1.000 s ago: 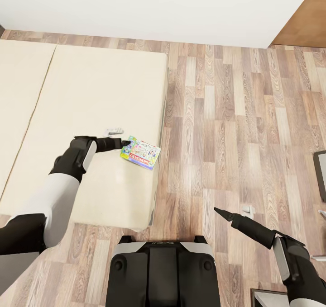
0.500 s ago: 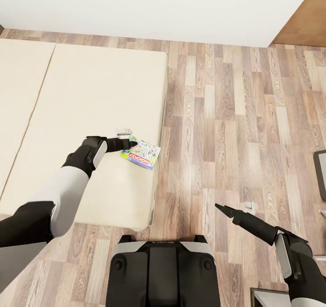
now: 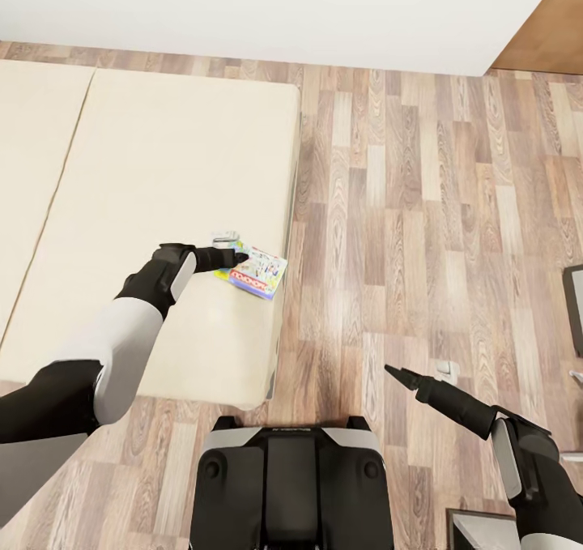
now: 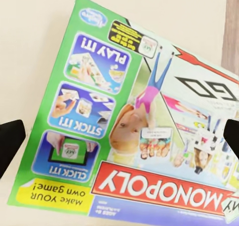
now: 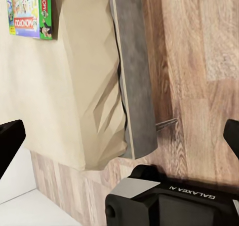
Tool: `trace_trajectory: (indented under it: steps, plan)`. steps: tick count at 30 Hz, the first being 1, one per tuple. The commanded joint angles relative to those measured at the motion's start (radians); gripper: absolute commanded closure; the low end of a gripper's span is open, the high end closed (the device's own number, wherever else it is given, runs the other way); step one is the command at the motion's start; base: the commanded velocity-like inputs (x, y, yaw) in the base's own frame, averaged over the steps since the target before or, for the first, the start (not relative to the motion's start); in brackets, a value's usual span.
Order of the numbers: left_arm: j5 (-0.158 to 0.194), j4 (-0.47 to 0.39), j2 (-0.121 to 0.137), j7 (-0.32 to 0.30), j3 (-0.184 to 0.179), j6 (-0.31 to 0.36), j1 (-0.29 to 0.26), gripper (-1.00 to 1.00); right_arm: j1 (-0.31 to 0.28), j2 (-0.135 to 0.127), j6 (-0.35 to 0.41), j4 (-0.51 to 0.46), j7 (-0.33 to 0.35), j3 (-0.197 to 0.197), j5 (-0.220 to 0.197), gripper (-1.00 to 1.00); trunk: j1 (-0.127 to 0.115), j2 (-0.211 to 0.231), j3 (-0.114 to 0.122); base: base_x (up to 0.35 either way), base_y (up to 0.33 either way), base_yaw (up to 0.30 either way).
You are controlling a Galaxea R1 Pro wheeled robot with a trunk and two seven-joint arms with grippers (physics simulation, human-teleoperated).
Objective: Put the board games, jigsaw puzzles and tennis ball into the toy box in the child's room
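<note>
A Monopoly board game (image 3: 253, 270) lies on the beige mattress (image 3: 162, 169) by a wood-plank floor (image 3: 421, 210); the left gripper (image 3: 240, 256) gapes empty over it, the right gripper (image 3: 387, 369) spread, empty.

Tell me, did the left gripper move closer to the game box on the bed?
Yes. The left gripper slid along the bed toward the game box, and now reaches its near edge.

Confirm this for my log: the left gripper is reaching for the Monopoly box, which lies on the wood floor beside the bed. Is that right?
Not quite. The Monopoly box lies on the bed, on the beige mattress near its edge, not on the floor; the head view shows this. The left gripper is indeed reaching for it, fingers spread either side of the box in the left wrist view.
</note>
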Motion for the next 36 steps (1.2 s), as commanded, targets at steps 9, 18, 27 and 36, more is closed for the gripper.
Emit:
trace_trajectory:
  steps: [9, 18, 27, 36]
  plan:
    - [-0.001, -0.001, 0.001, 0.004, 0.004, 0.005, 0.0, -1.0, 0.0, 0.0, 0.006, 0.0, 0.001, -0.001, -0.005, -1.0, 0.0, -0.001, -0.012, 0.0, 0.0, 0.0]
    - [-0.002, -0.001, 0.002, 0.005, 0.004, 0.004, 0.0, -1.0, 0.0, 0.0, 0.006, 0.0, 0.001, -0.001, -0.006, -1.0, 0.0, -0.001, -0.014, 0.0, 0.0, 0.0]
    - [-0.002, -0.001, 0.001, 0.004, 0.004, 0.004, 0.0, -1.0, 0.0, 0.0, 0.006, 0.0, 0.002, -0.001, -0.006, -1.0, 0.0, -0.001, -0.014, 0.0, 0.0, 0.0]
    - [-0.002, -0.001, 0.001, 0.003, 0.001, 0.004, 0.0, -1.0, 0.0, 0.0, 0.006, 0.0, 0.003, -0.001, -0.005, -1.0, 0.0, -0.001, -0.016, 0.0, 0.0, 0.0]
